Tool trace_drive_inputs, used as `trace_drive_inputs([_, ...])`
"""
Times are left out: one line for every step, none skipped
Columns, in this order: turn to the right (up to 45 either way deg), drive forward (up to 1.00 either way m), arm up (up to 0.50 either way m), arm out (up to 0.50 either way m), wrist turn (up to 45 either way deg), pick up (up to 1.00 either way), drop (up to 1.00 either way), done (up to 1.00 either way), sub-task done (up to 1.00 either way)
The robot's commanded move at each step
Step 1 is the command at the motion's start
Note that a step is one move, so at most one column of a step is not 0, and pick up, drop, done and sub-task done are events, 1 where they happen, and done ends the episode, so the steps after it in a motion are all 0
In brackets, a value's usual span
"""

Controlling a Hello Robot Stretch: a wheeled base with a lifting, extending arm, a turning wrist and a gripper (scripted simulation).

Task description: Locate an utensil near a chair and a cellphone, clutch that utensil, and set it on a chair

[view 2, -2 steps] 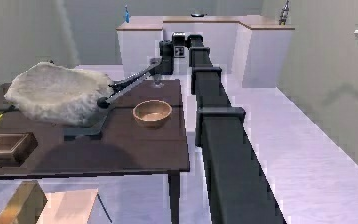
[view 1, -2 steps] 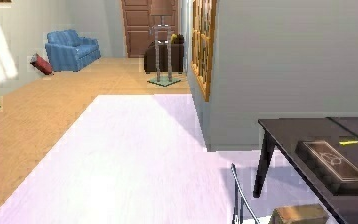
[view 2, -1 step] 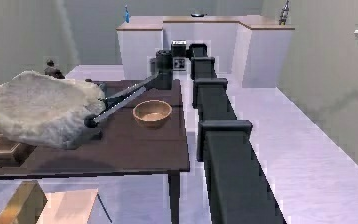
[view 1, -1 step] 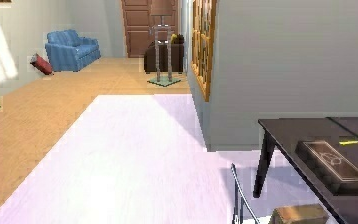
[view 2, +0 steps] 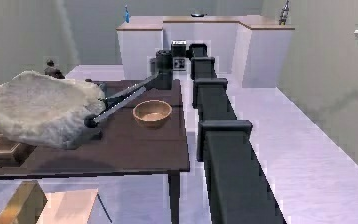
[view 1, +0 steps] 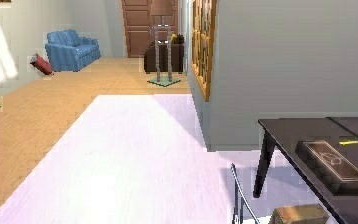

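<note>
**A:** What is the biggest thing around the tool?
**B:** The white counter (view 2: 219, 52) with a brown top, well beyond the tool, by the far wall.

**A:** And nearer?
**B:** The dark tabletop (view 2: 127, 152). The tool (view 2: 93, 121) reaches across it on the end of the dark arm (view 2: 223, 150), which comes in from the tool's right.

**A:** Next in size?
**B:** A shaggy grey thing is up above the tabletop, at the tool's far end and spreading left of it. I cannot tell whether the two touch.

**A:** The chair?
**B:** A tan chair seat (view 2: 63, 208) sits below the tool in the arm side view, at the tabletop's near edge.

**A:** Smaller things?
**B:** A wooden bowl (view 2: 152, 113) stands upright just right of the tool. A dark flat box (view 2: 1, 152) lies left of the tool and nearer the tabletop's edge.

**A:** Does the tool have hold of anything?
**B:** I cannot tell, because the grey thing is right at its far end. How its fingers are set cannot be told either.

**A:** Where is the utensil?
**B:** I cannot make it out at this size, so I cannot place it against the tool.
</note>
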Motion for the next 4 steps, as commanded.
trace_drive_inputs([0.0,0.00,-0.50,0.00,0.0,0.00,0.00,0.00,0.00])
trace_drive_inputs([0.0,0.00,0.00,0.00,0.0,0.00,1.00,0.00,0.00])
trace_drive_inputs([0.0,0.00,0.00,-0.10,0.0,0.00,0.00,0.00,0.00])
trace_drive_inputs([0.0,0.00,0.00,0.00,0.0,0.00,0.00,1.00,0.00])
